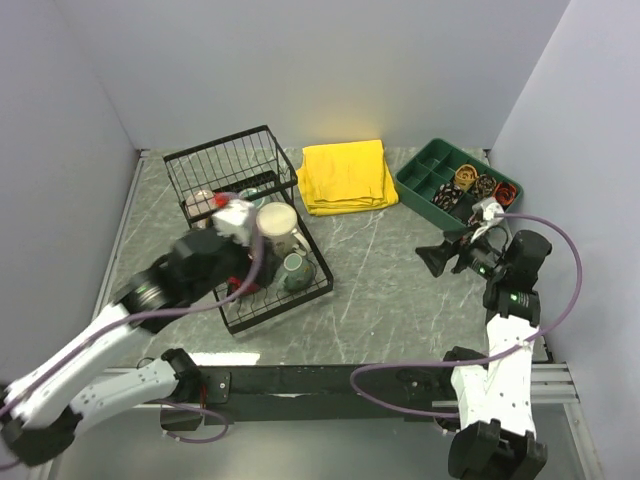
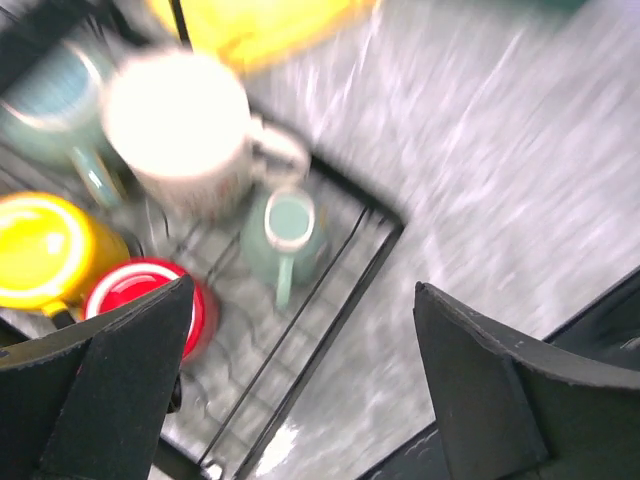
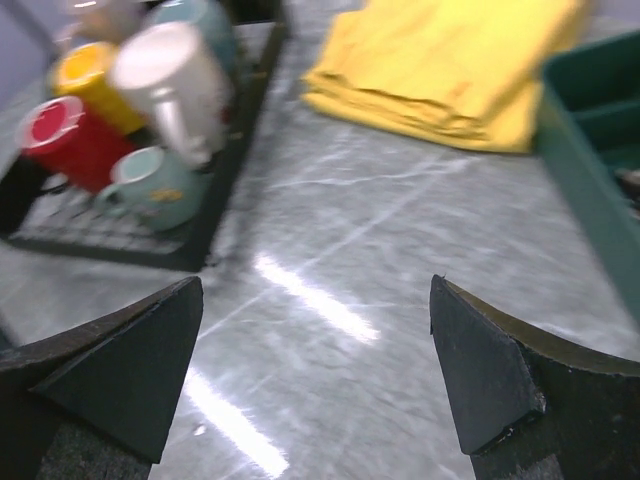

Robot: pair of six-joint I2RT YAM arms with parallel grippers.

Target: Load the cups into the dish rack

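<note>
Your left hand (image 2: 300, 300) hangs over the low tray end of the dish rack (image 1: 300, 293). Its fingers (image 2: 120, 390) are spread wide with nothing between them; only rack wire and cups show in the gap. Your right hand (image 3: 315, 290) is likewise spread and empty, held above the bare surface (image 1: 380, 270) on the right, well apart from the rack.

Just beneath the left hand, a red cup (image 2: 150, 300) and a yellow cup (image 2: 40, 250) stand side by side, bases toward the wrist camera. Beside them a small teal cup (image 2: 285, 225) sits near the tray's corner, with a larger cream cup (image 2: 180, 130) next to it. Farther in, a second teal cup (image 2: 50, 95) stands toward the tall basket section. The left wrist view is blurred, so you cannot tell whether more cups lie deeper in the basket.

Beyond the rack lie a folded yellow cloth (image 1: 345, 175) and a green divided tray (image 1: 412, 185) holding small rolled items (image 1: 467, 178).

The step in hand reads as the end of a placement: hand open, cup down. No cup shows outside the rack in any view, so the loading looks finished or close to it. Your next move calls for drawing the left hand straight up, clear of cup bases and wire, before swinging away. A sideways exit risks clipping the red cup or the cream cup.
</note>
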